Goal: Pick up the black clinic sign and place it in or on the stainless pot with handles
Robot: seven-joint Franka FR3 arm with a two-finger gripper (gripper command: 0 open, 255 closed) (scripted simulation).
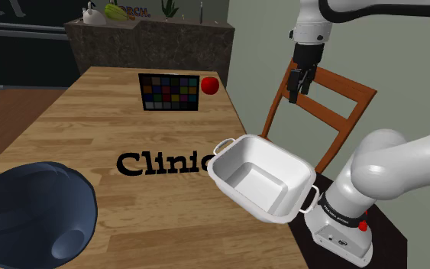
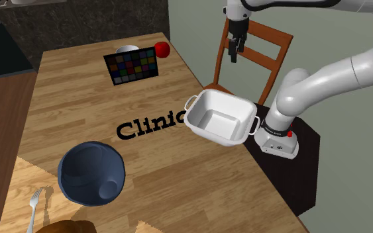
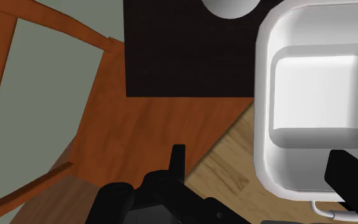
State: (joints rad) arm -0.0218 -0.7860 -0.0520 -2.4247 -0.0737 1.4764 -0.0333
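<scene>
While up high over the brown chair (image 1: 343,82), holds nothing in the black gripper (image 1: 295,95): fingers (image 3: 179,162) spread apart, loose. Flat on the wooden table (image 1: 68,130), the black Clinic sign (image 1: 160,162), letters up, well apart from the gripper. Just beside it, at the table's edge, the white pot (image 1: 278,149) with two handles, hiding the sign's last letter in the shoulder view. Further back, a colour card (image 1: 169,93) and a small red fruit (image 1: 209,85). At the shoulder view's lower left, a dark blue bowl (image 1: 30,210).
</scene>
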